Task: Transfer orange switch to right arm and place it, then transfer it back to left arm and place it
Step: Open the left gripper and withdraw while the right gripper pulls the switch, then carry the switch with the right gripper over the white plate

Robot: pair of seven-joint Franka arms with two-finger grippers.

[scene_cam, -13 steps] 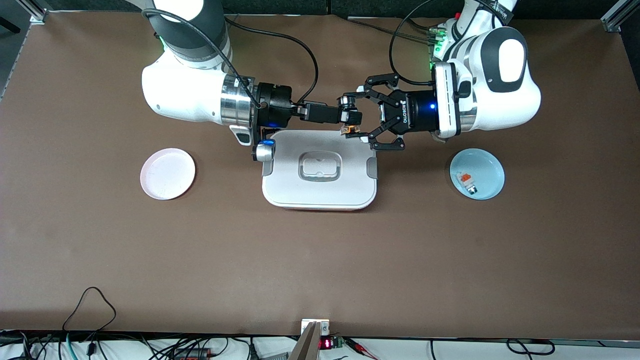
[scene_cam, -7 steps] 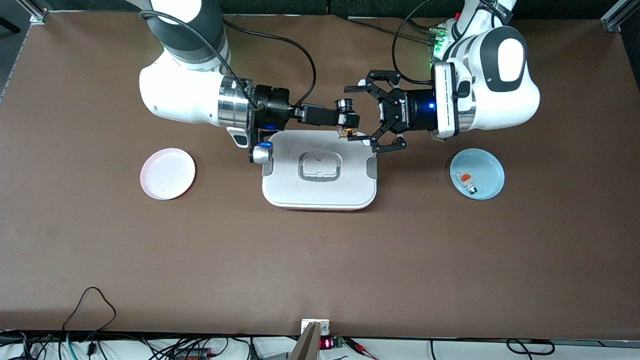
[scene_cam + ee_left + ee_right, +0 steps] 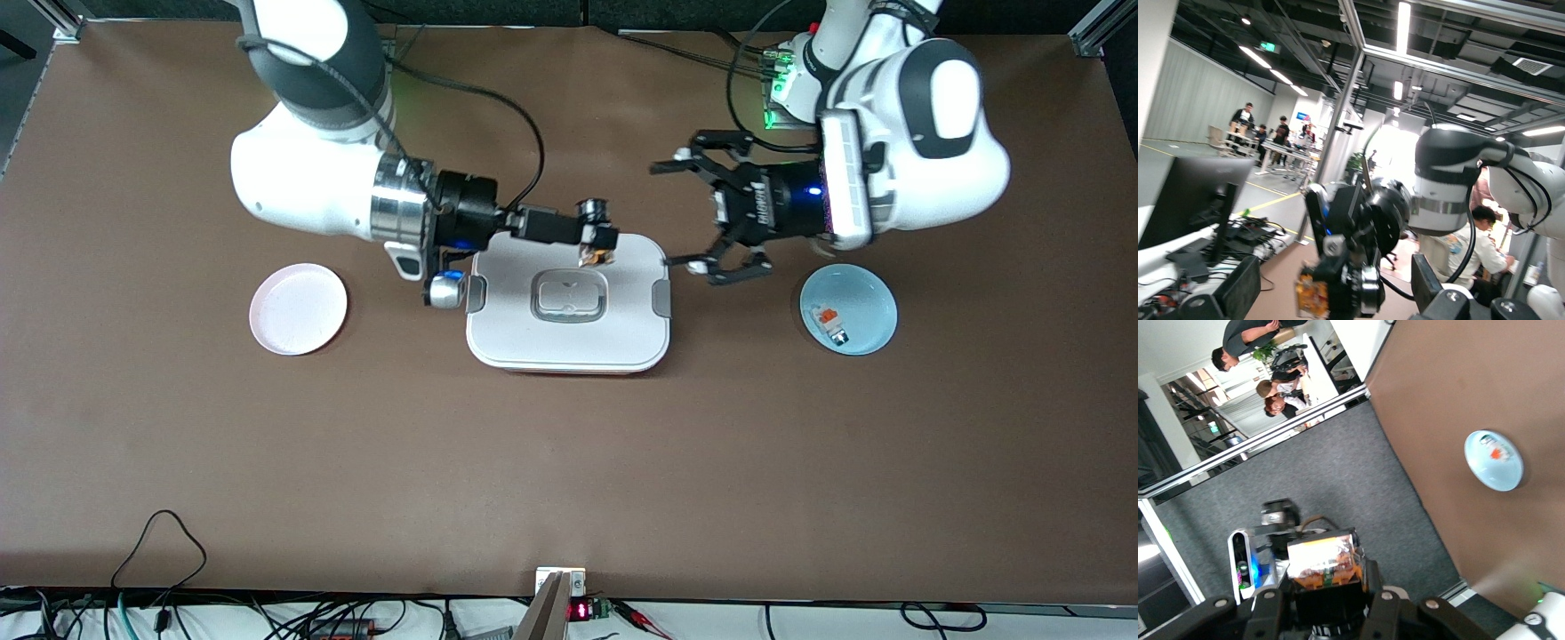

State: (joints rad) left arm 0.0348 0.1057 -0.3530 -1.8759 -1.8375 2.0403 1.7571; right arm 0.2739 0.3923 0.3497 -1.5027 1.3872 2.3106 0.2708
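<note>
The orange switch (image 3: 596, 256) hangs in the air over the edge of the white box (image 3: 569, 342) that lies farthest from the front camera. My right gripper (image 3: 597, 236) is shut on it, and the black round end sticks out on top. In the right wrist view the switch (image 3: 1323, 567) sits clamped between both fingers (image 3: 1271, 607). My left gripper (image 3: 680, 216) stands wide open with nothing in it, above the table between the box and the blue plate (image 3: 876, 293). The left wrist view shows the switch (image 3: 1313, 295) in the right gripper, a short way off.
On the blue plate lies a white-and-grey component (image 3: 831, 324) with an orange patch. A pink plate (image 3: 298, 308) sits toward the right arm's end. The box has grey side clips (image 3: 660, 298) and a recessed handle (image 3: 569, 298).
The left gripper opened fully, let go of the switch and drew back toward its own end. The right arm carried the switch a little toward the right arm's end, over the box.
</note>
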